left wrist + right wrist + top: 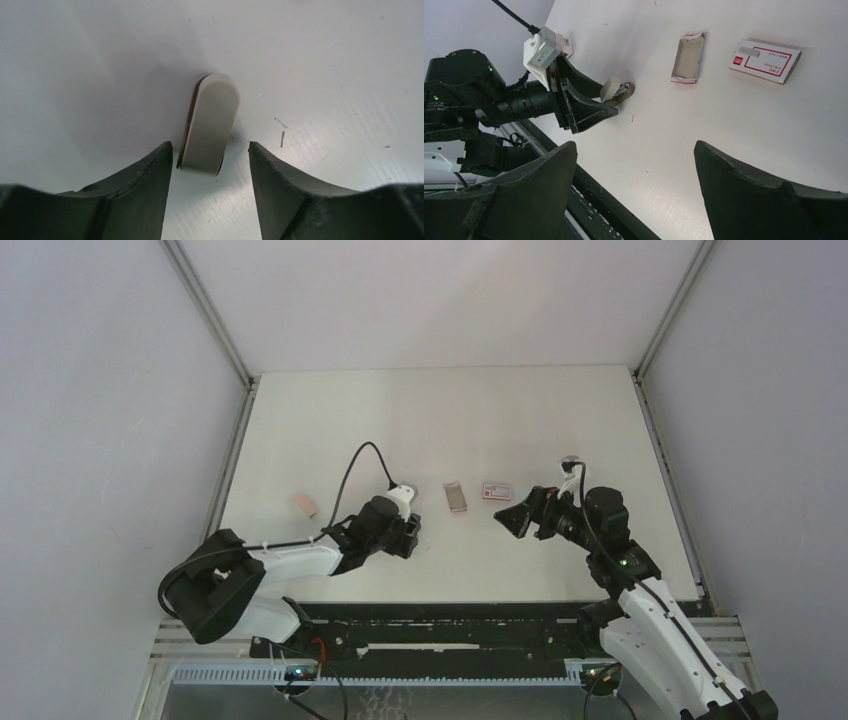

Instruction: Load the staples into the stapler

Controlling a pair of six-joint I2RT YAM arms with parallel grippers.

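Your left gripper (210, 148) is open, with the stapler (210, 122) sitting between its fingers and a gap on either side, so no grip yet. Off to its right lie the tray (687, 59) and the box (765, 60), with what looks like a staple strip (749, 51) on the box. Your right gripper (634, 147) hangs wide open and empty, just short of them. Loading hasn't really started imo, nothing's in the stapler yet

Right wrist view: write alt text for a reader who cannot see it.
The left arm's jaws straddle a small pale stapler on a white table. Nearby lie a greyish tray and a white box with red print; the right arm's own open jaws frame the foreground.
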